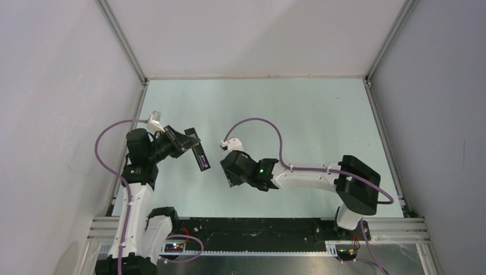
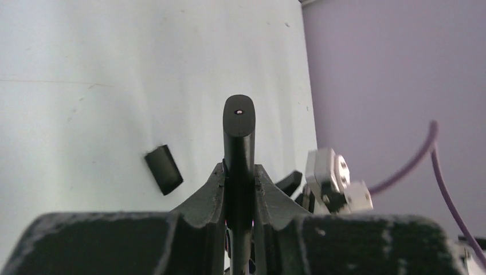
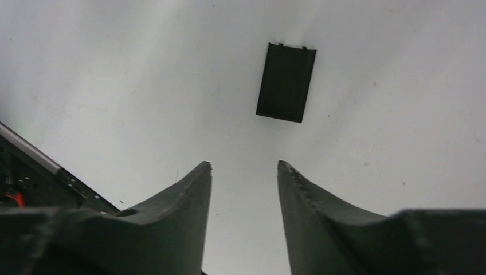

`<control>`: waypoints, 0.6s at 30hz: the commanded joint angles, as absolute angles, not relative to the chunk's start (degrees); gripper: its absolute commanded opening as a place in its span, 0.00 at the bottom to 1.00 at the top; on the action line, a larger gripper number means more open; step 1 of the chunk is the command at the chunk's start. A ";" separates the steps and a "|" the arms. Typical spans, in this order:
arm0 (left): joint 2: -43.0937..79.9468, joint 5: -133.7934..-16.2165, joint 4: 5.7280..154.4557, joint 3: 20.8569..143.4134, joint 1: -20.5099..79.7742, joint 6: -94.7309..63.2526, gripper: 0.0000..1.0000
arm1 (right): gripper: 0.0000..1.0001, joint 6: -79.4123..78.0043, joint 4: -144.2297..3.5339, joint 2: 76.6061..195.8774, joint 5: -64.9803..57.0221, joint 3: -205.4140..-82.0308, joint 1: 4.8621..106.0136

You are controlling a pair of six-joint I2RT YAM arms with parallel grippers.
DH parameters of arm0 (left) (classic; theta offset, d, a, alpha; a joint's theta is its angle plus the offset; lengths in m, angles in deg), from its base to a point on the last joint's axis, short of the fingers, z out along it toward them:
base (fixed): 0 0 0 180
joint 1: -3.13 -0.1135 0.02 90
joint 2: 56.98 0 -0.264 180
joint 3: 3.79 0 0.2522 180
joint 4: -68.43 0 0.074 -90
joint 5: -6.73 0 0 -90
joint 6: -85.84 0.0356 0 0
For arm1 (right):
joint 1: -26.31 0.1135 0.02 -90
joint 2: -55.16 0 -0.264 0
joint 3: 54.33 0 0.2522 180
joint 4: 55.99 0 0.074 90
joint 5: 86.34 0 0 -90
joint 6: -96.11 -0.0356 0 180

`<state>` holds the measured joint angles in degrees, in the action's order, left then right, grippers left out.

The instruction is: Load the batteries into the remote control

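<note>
My left gripper [image 1: 191,144] is shut on the remote control [image 1: 199,152], a slim black bar held above the table at the left. In the left wrist view the remote control [image 2: 239,126] stands edge-on between the fingers, its rounded end pointing away from the left gripper [image 2: 239,169]. My right gripper [image 1: 231,173] hovers just right of the remote, pointing down. Seen from the right wrist, the right gripper [image 3: 245,164] is open with only bare table between its fingers. I cannot make out the batteries in any view.
A small loose black cover plate [image 3: 286,82] lies flat on the pale table [image 3: 401,114] ahead of the right fingertips; the same cover plate [image 2: 164,169] shows left of the remote. Grey enclosure walls [image 1: 63,114] close in the table on three sides.
</note>
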<state>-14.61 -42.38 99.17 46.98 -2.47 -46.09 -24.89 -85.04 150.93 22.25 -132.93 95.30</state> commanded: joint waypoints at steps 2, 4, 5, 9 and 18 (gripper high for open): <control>-10.18 -43.95 99.09 45.40 -7.86 -44.92 0.00 | 0.42 -12.95 -82.05 155.79 21.75 -138.74 94.84; -8.18 -43.51 99.08 44.88 -8.77 -44.81 0.00 | 0.39 -12.07 -82.13 157.23 18.32 -139.55 93.43; -7.71 -43.95 98.96 44.75 -8.98 -44.45 0.00 | 0.39 -10.96 -81.88 158.07 17.76 -139.59 92.86; -5.93 -45.20 98.84 44.95 -9.09 -44.03 0.00 | 0.39 -8.69 -81.40 161.40 13.47 -140.97 90.83; -5.32 -46.51 98.84 45.07 -9.13 -43.89 0.00 | 0.41 0.57 -85.90 166.28 7.28 -146.76 88.65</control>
<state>-5.41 -46.14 100.28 44.36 -8.57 -45.11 -6.07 -83.75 165.33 11.37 -142.87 88.83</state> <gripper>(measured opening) 0.196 0.394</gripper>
